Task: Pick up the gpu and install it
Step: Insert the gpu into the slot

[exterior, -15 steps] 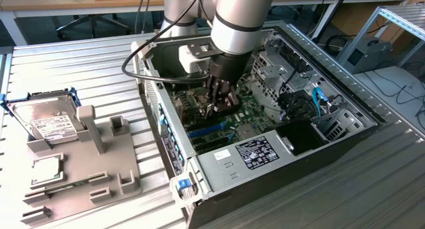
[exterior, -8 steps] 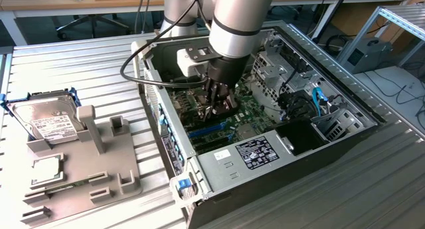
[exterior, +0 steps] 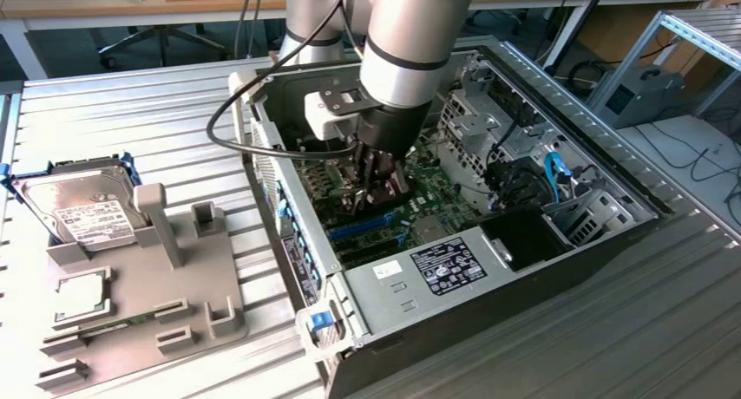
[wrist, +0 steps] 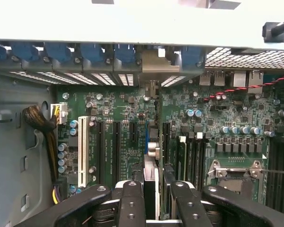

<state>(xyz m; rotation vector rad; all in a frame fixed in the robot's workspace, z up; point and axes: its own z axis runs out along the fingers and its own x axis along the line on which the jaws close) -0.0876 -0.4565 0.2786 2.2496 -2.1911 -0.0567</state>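
Down at the near edge of the exterior view is a grey holder tray [exterior: 139, 330] with a small square CPU chip [exterior: 81, 297] in one pocket. A hard drive [exterior: 75, 210] sits behind it in a blue-edged cradle. My guess is the pockets are there so each part waits at a known spot for the arm. The tall posts [exterior: 151, 221] on the tray are empty. The drive's white sticker has a barcode, but I can't read the text.

Next is the PC case [exterior: 602, 234], lying on its side with the panel off so the arm can reach straight down. The power supply [exterior: 394, 286] at the near end has a black label [exterior: 446, 264] with small white print, which isn't legible either.

Further in, the gripper [exterior: 377, 186] is down inside the case over the motherboard [wrist: 118, 109]. In the wrist view its fingers [wrist: 131, 203] are pinching the gpu [wrist: 151, 161], which is held on edge. The card runs away from the camera towards the rear slot openings under the blue latches [wrist: 33, 52], and its metal bracket [wrist: 154, 71] is up against that back wall. On edge with the bracket to the rear is how it has to go in, lined up over the slots beside the white slot [wrist: 83, 151]. I can't tell whether it's seated yet.

Off to one side is the empty CPU socket [wrist: 234, 172]. The board's printing is too fine to read.
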